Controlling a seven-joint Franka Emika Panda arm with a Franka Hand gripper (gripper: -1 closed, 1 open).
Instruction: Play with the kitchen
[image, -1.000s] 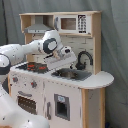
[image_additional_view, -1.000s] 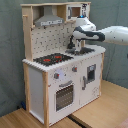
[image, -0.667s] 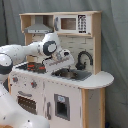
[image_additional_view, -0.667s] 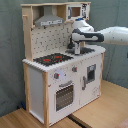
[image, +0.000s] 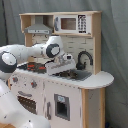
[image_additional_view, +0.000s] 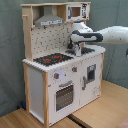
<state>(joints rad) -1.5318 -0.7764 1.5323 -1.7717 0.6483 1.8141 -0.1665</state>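
The kitchen (image: 60, 95) stands on the bench (image_additional_view: 100, 117), tall and white with pale wood; in both exterior views it fills most of the frame, and my arm (image: 27, 52) reaches across its worktop from the first exterior view's 9 o'clock side. My end effector (image: 67, 67) hangs low over the worktop, between the hob (image_additional_view: 52, 59) and the sink (image: 75, 76). In the first exterior view the sink lies just at 5 o'clock of it, and the faucet (image: 84, 57) stands near at 3 o'clock, its arch upright. The hob lies at 9 o'clock, a little farther. I judge the sink side the nearer goal. Whether my end effector is wide or narrow I cannot tell.
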